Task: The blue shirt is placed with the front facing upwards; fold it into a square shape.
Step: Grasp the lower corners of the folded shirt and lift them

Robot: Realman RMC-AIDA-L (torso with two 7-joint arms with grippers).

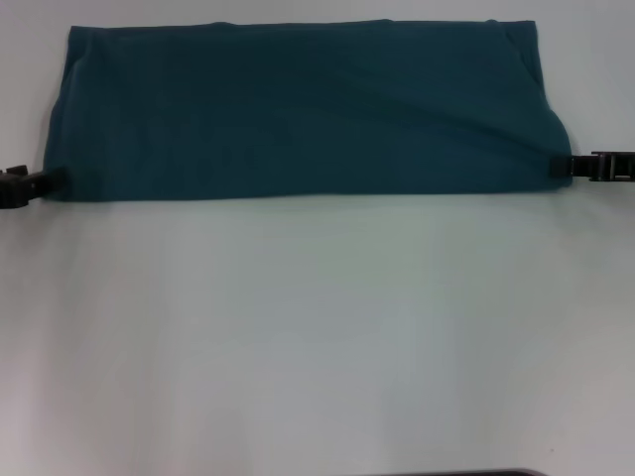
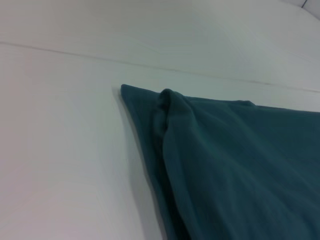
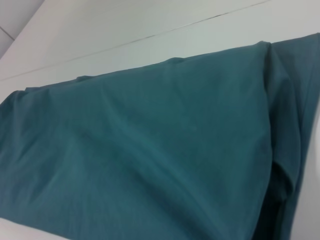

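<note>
Head view: folded blue shirt (image 1: 298, 109) spans between left gripper (image 1: 45, 181) and right gripper (image 1: 568, 167), only the right pinching a near corner.

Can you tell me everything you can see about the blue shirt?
The blue shirt is a dark teal, soft-looking cloth, already folded into a long wide band lying flat on the white table, toward its far side. Only plain fabric shows, no lettering. Its surface has gentle wrinkles, and layers bunch up at both ends. The left gripper meets its near left corner and the right gripper its near right corner; the near edge runs almost straight between them.
</note>
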